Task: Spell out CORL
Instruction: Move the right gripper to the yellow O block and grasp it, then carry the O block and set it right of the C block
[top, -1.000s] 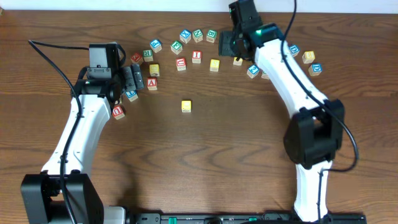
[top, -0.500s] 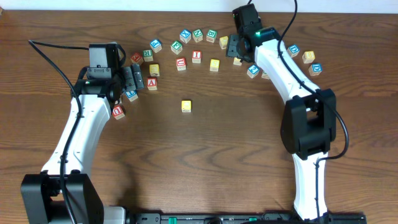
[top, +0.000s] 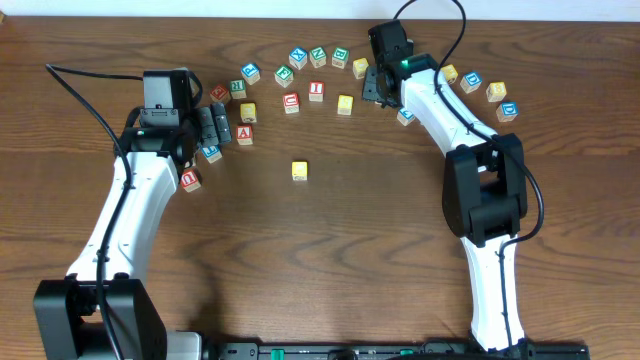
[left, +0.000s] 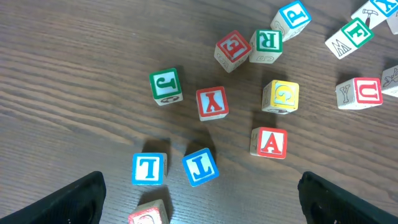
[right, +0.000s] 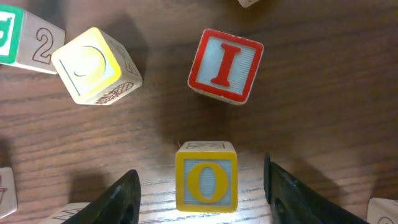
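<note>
Right gripper (right: 202, 190): jaws spread wide, holding nothing. Its fingers straddled the yellow O block (right: 206, 175) with a gap on each side; no contact seen. The O block sat flat on the counter near the far edge, a little right of its middle, with the O face toward the wrist camera. Just beyond it, and apart from it, lay the red I block (right: 225, 57). A second yellow block (right: 96, 64) sat skewed off to the other side; it bore a curved letter I could not be sure of.

Toward the middle of the counter a lone yellow block (top: 299, 171) stood well apart from the arc of blocks along the far edge. Its letter was too small to read; judged to be the C, already set down.

Left gripper (left: 199, 198): wide open and empty, hanging over the cluster toward the far left corner. The green R block (left: 267, 40) and a blue L block (left: 149, 168) both lay in that cluster, untouched.

Step in hand, as judged: picking O, the second letter. The next move would call for lowering around the O, closing squarely on its side faces and lifting clear of the I. It would then go just beside the lone block, on the side that keeps the word in order.
</note>
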